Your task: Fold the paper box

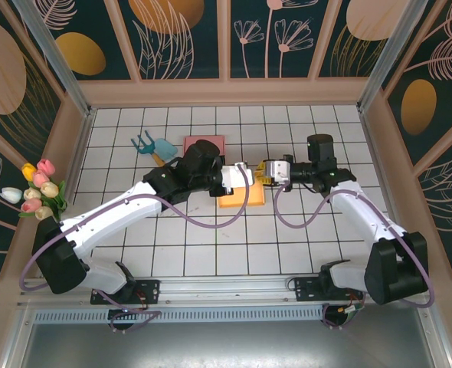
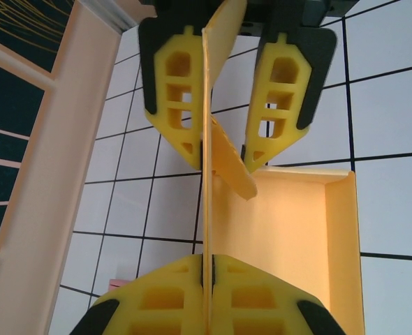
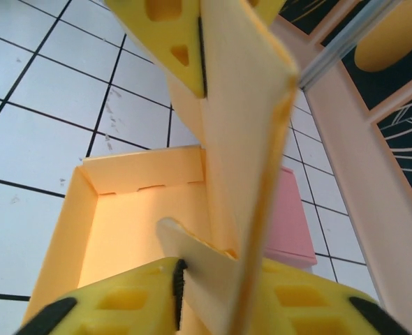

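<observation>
The white tiled worktop (image 1: pixel 172 238) carries the paper box (image 1: pixel 237 201) near its middle. It is an open yellow-orange tray with low walls, and everything else is placed from it.

The left arm (image 1: pixel 111 215) reaches to the paper box from the near left. The right arm (image 1: pixel 364 211) bends in from the right, so the two meet over the box's far part.

A flat pink box (image 1: pixel 204 142) lies just beyond the paper box, a little to its left. A bunch of tulips (image 1: pixel 38 188) sits well to the left of the paper box, against the side wall. A blue and teal object (image 1: pixel 153 146) lies beyond the paper box and farther left, beside the pink box.

The left tool (image 1: pixel 244 170) is fully closed on the tall flap (image 2: pixel 207 84) that stands upright from one side of the paper box. In the left wrist view its yellow pads (image 2: pixel 164 300) press flat against both faces of the thin sheet.

The right tool (image 1: pixel 270 173) faces it along the same flap, over the right part of the paper box. Its fingers (image 2: pixel 171 91) straddle the flap at a narrow angle with their tips against the paper. One tip is on the flap's face, and the other is on a small tab (image 2: pixel 230 164) that slants off the flap down into the tray. It is still closing on flap and tab together. The tray itself rests flat on the worktop.
</observation>
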### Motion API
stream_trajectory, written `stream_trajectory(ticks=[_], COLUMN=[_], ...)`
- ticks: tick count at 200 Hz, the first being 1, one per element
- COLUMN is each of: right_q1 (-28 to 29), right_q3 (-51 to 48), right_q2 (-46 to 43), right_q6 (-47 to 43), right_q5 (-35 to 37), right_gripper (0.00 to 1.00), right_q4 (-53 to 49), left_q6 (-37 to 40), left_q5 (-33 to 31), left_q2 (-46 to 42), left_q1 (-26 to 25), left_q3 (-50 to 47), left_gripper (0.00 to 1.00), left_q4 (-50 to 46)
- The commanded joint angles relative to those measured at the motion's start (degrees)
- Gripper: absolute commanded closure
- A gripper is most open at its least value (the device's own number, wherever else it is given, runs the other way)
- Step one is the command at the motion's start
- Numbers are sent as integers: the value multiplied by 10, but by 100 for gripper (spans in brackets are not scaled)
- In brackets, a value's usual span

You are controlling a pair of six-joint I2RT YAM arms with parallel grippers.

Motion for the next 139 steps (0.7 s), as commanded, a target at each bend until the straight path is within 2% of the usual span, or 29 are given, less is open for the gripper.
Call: stream_trajectory(ticks=[1, 17, 35, 51, 61, 71, 90, 105, 119, 139], right_q1=[10, 11, 11, 7, 4, -1, -10, -13, -14, -17], right_q3=[24, 25, 24, 19, 12, 3, -9, -15, -20, -29], right_q2=[3, 3, 4, 4, 2, 2, 2, 2, 2, 2], right_q6=[-32, -34, -31, -12, -1, 14, 48, 60, 64, 72], right_q5=[-63, -65, -57, -41, -31, -27, -27, -27, -17, -5], right_gripper=[79, 88, 96, 98, 99, 100, 100, 100, 100, 100], right_q4=[-27, -31, -31, -18, -5, 15, 55, 67, 72, 84], left_q6=[-5, -10, -32, -93, -154, -223, -366, -479, -575, -684], left_q5=[40, 38, 6, -47, -82, -117, -163, -230, -312, -413], left_q2=[-4, -9, -20, -40, -56, -82, -150, -206, -246, -266], left_q1=[-3, -3, -3, -2, -2, -2, -2, -2, -2, 4], left_q3=[-9, -15, -33, -57, -69, -88, -153, -209, -236, -221], left_gripper=[100, 100, 100, 83, 78, 65, 61, 55, 42, 38], left_q4=[2, 15, 54, 117, 150, 188, 265, 303, 280, 175])
